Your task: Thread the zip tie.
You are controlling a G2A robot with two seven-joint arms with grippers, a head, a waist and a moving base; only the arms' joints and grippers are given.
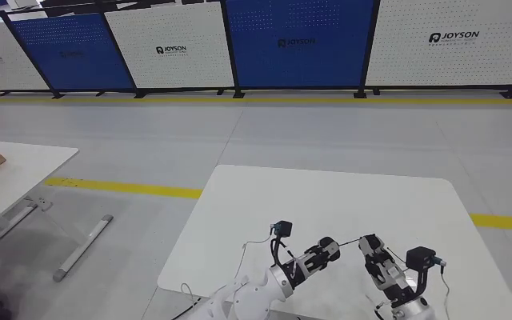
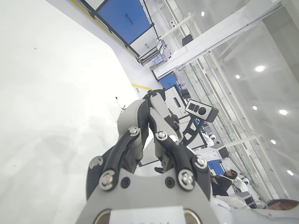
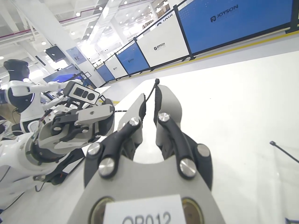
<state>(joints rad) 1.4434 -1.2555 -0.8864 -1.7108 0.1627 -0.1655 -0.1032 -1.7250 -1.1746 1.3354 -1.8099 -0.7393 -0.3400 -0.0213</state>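
Note:
A thin black zip tie [image 1: 349, 239] spans the short gap between my two grippers, above the front of the white table [image 1: 320, 200]. My right gripper [image 3: 150, 94] is closing on it. The tie's small head [image 3: 157, 80] pokes out past the fingertips, and the strap [image 3: 121, 111] runs sideways to the other gripper [image 3: 109, 113]. My left gripper [image 2: 148, 99] is shut on the other end, with a short black tip [image 2: 116, 98] sticking out beyond its fingers. From above, the left gripper [image 1: 328, 245] and right gripper [image 1: 369, 241] point toward each other.
A second black zip tie [image 3: 283, 152] lies flat on the table to the right of my right gripper. The table's front edge [image 1: 208, 288] runs just under both arms. Behind the table is bare floor, with blue and white panels [image 1: 296, 40] at the back.

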